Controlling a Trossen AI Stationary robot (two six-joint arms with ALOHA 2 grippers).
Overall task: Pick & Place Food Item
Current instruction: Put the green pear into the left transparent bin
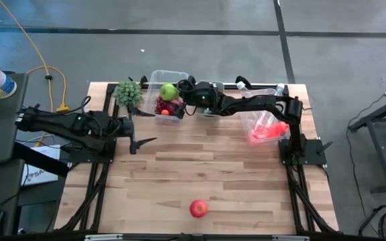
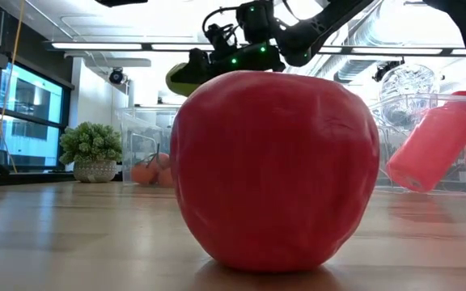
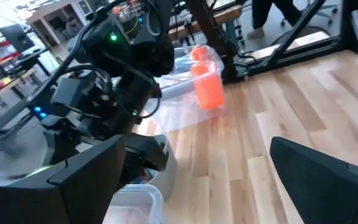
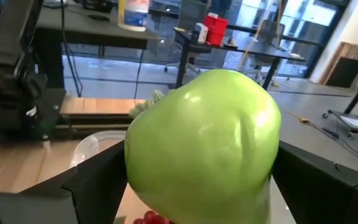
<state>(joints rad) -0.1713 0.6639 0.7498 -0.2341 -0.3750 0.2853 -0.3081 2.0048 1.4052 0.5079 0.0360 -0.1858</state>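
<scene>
A green apple point(image 1: 169, 92) hangs over a clear bin point(image 1: 154, 79) at the table's far side; my right gripper point(image 1: 181, 94) is shut on it. In the low view the green apple point(image 2: 182, 79) shows above the bin point(image 2: 132, 129), which holds grapes and small orange fruit. A red apple point(image 1: 198, 208) rests on its underside on the table near the front edge and fills the low view point(image 2: 275, 170). My left gripper point(image 1: 143, 142) stands open at the table's left, above the wood, with nothing between its fingers point(image 3: 86, 180). My right gripper pinches the green apple's two opposite sides point(image 4: 135, 163) between its two fingers point(image 4: 95, 183). The fingers come level from the table's right side. The apple is lifted clear, above the open bin.
A second clear bin point(image 1: 250, 120) with a pink-red cylinder point(image 1: 268, 128) lying in it stands at the right, under my right arm. A small potted plant point(image 1: 129, 93) stands left of the fruit bin. Bare wood lies between the bins and the red apple.
</scene>
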